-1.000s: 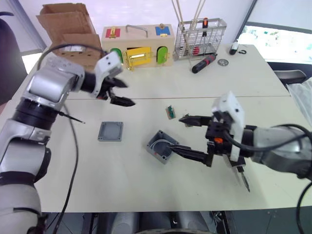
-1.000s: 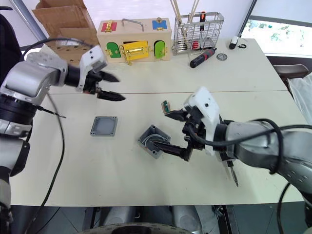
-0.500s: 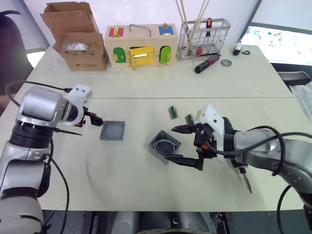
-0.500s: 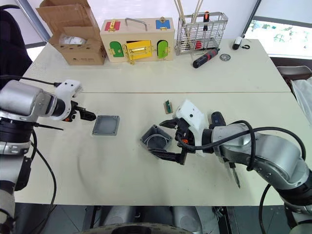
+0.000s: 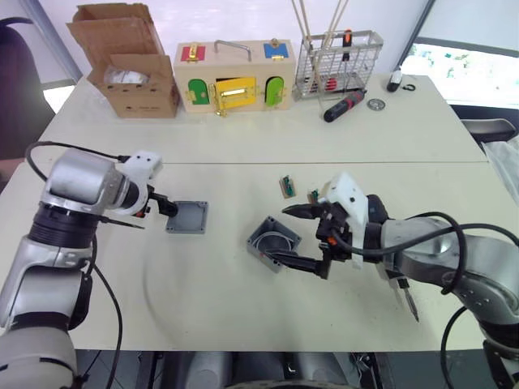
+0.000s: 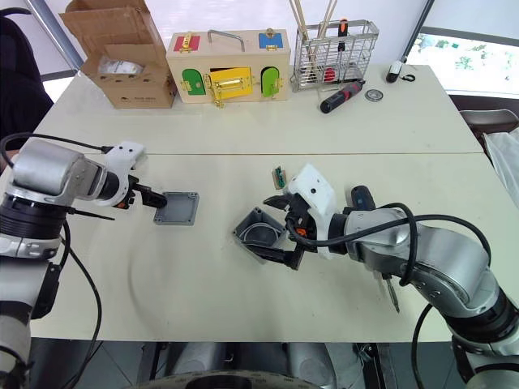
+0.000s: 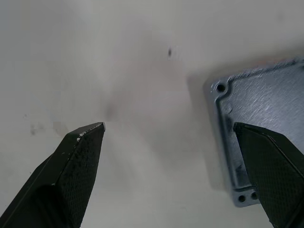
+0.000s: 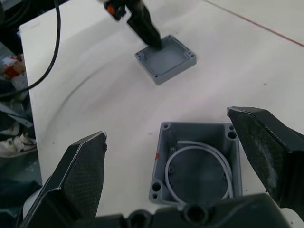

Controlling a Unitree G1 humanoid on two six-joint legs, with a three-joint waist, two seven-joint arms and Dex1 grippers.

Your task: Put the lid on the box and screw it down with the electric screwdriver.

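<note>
Nothing fitted yet: lying apart on the tabletop [image 5: 243, 308], lid [image 5: 187, 217] and open box [image 5: 273, 241], with left gripper [image 6: 151, 199] and right gripper [image 5: 298, 237] fingers spread wide, gripping nothing, straddling each.

At the tabletop's [image 5: 243, 316] far edge I see a brown cardboard carton [image 5: 123, 61], colourful wooden latch box [image 5: 233, 74], wire mesh basket [image 5: 336, 63] and red-and-black hand screwdriver [image 5: 342, 104].

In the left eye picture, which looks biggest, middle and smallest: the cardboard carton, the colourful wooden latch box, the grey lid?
1. Wooden latch box, biggest, though the cardboard carton looks nearly as big, so that order is unsure.
2. Cardboard carton.
3. Grey lid, clearly smallest, even though it sits nearer the camera.
</note>
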